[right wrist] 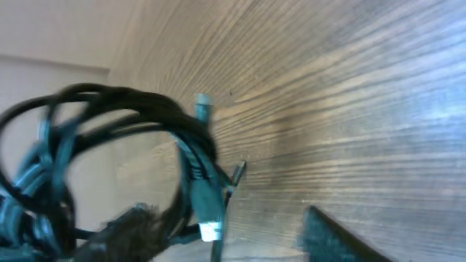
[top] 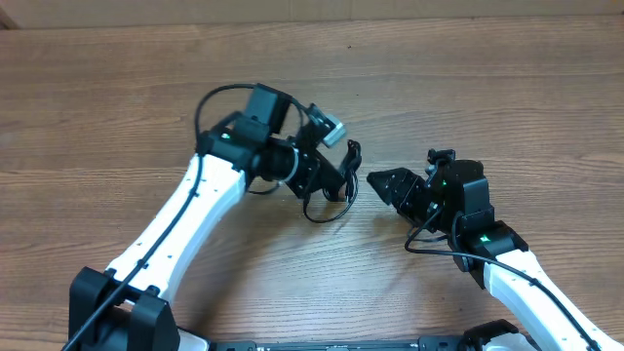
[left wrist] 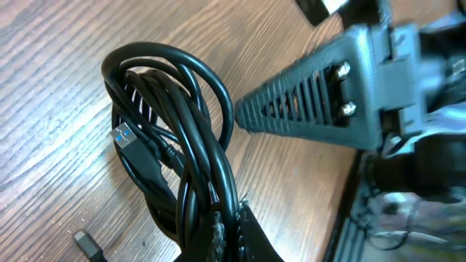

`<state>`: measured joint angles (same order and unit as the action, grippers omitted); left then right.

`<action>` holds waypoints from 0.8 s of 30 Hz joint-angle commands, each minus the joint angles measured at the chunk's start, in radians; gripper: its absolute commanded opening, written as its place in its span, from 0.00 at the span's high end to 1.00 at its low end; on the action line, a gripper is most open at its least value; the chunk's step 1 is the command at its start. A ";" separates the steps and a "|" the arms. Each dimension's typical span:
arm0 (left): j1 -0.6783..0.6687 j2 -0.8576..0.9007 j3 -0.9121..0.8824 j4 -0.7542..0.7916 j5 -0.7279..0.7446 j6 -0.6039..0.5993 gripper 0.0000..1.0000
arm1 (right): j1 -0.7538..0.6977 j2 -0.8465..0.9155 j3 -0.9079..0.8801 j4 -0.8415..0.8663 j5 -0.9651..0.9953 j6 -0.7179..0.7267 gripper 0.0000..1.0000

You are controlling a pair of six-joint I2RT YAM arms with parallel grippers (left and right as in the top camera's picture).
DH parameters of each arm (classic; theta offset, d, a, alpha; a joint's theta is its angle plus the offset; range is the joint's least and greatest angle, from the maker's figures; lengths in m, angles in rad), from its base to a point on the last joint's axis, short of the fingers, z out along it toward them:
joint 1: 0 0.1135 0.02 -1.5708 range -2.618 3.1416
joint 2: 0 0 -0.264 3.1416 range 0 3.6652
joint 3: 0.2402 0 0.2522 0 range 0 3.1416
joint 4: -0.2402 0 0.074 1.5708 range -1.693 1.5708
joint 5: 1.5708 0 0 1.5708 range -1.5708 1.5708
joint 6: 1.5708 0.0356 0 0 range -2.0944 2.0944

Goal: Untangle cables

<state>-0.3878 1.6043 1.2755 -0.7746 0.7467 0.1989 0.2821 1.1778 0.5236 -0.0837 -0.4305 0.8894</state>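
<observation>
The cables [left wrist: 182, 138] are one coiled black bundle with a blue-tipped USB plug [left wrist: 124, 135], and a small plug [left wrist: 87, 244] hangs in the air. My left gripper [left wrist: 227, 236] is shut on the bundle's upper end. In the overhead view the left gripper [top: 341, 183] holds the cables [top: 327, 207] at the table's middle. My right gripper [top: 375, 180] points at them from the right. In the right wrist view a silver-tipped plug [right wrist: 207, 218] hangs in front of the fingers of the right gripper [right wrist: 229, 240], which stand apart, so it is open.
The wooden table [top: 146, 97] stretches wide to the left, right and back. Both white arms reach in from the near edge, where the dark robot base [top: 127, 312] sits. The right gripper's ribbed finger [left wrist: 306, 102] is close beside the bundle.
</observation>
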 commanded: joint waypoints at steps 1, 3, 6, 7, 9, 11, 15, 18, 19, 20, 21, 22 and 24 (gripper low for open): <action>0.098 -0.023 0.016 0.005 0.185 0.034 0.96 | -0.002 0.003 0.018 -0.014 -0.021 -0.007 0.44; 0.143 -0.023 0.016 0.005 0.247 0.034 0.95 | -0.002 0.003 0.018 -0.016 -0.042 -0.008 0.44; 0.188 -0.023 0.016 0.006 0.359 0.034 0.96 | -0.002 0.003 0.018 -0.016 -0.066 -0.007 0.45; 0.199 -0.023 0.016 0.005 0.388 0.033 0.96 | -0.002 0.003 0.018 -0.015 -0.068 -0.008 0.47; 0.198 -0.023 0.016 0.004 0.402 0.033 0.96 | -0.002 0.003 0.018 -0.009 -0.073 -0.007 0.47; 0.192 -0.023 0.016 0.004 0.420 0.027 0.96 | -0.002 0.003 0.018 0.011 -0.096 -0.008 0.47; 0.167 -0.023 0.016 0.000 0.425 0.022 0.96 | -0.002 0.003 0.018 0.072 -0.151 -0.057 0.46; 0.143 -0.023 0.016 0.000 0.425 0.022 0.96 | -0.002 0.003 0.018 0.103 -0.166 -0.098 0.44; 0.136 -0.023 0.016 0.001 0.425 0.022 0.96 | -0.002 0.003 0.018 0.108 -0.167 -0.104 0.42; 0.128 -0.023 0.016 0.001 0.425 0.022 0.96 | -0.001 0.003 0.018 0.114 -0.167 -0.106 0.42; 0.121 -0.023 0.016 0.001 0.425 0.022 0.96 | -0.001 0.003 0.018 0.119 -0.167 -0.106 0.42; 0.114 -0.023 0.016 0.001 0.425 0.022 0.96 | -0.001 0.003 0.018 0.123 -0.167 -0.106 0.42; 0.098 -0.023 0.016 0.001 0.422 0.023 0.96 | 0.000 0.003 0.018 0.128 -0.173 -0.106 0.45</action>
<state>-0.2687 1.6043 1.2755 -0.7750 1.1236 0.2127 0.2821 1.1782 0.5240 0.0338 -0.5812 0.8089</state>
